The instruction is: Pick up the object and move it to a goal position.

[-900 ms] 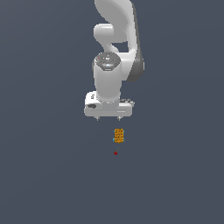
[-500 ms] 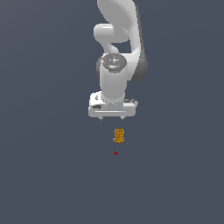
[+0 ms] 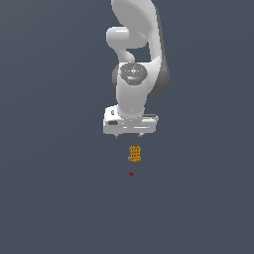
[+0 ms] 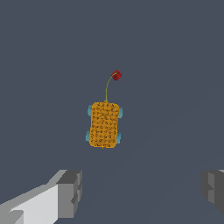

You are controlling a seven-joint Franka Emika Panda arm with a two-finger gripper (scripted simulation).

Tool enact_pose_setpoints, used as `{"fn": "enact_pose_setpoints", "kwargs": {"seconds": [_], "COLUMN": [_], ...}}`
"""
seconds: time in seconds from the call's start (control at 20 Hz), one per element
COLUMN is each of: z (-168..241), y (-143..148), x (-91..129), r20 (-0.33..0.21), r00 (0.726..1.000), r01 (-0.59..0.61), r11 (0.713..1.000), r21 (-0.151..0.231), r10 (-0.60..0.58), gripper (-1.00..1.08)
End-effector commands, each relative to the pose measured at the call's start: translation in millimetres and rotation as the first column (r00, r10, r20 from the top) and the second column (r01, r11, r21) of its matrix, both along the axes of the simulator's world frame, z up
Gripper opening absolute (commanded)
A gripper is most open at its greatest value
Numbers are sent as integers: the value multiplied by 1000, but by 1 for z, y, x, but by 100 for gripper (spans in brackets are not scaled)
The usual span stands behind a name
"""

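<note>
From the exterior view's left there was nothing but bare grey floor (image 3: 49, 198), so I had free room on that side and no edge in sight. In the middle, my gripper (image 3: 128, 134) hung above the floor with its fingers (image 4: 70, 192) spread wide and holding nothing, and the block (image 3: 134, 154) lay flat on the floor just nearer the camera than the gripper, not yet between the fingers. A small red marker (image 3: 131, 173), joined to the block by a thin line in the wrist view, sat just beyond it; I could not tell whether it marked the goal. My worry was the offset: had I dropped straight down, a fingertip could have landed on the tiny block or knocked it askew, and a grip closed off-centre might have squirted it out. To the exterior view's right the floor was equally open.
</note>
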State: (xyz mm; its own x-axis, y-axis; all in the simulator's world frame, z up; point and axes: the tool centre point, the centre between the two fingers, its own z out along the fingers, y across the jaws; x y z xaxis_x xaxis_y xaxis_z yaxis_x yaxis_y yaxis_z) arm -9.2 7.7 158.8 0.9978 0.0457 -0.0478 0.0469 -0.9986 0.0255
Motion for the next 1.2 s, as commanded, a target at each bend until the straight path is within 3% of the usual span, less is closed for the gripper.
{"fn": "enact_pose_setpoints", "kwargs": {"seconds": [0.0,0.65,1.15], "z": [-6,-74,-93], "y": [2,24,30], "x": [3,37,44], "r20": [2,37,45], "r00": [1000,997,996], "r01": [5,65,80], "r11": [1000,998,996], "r21": [2,22,27], "r10": [-5,-66,-81], "gripper": [100,100,100]}}
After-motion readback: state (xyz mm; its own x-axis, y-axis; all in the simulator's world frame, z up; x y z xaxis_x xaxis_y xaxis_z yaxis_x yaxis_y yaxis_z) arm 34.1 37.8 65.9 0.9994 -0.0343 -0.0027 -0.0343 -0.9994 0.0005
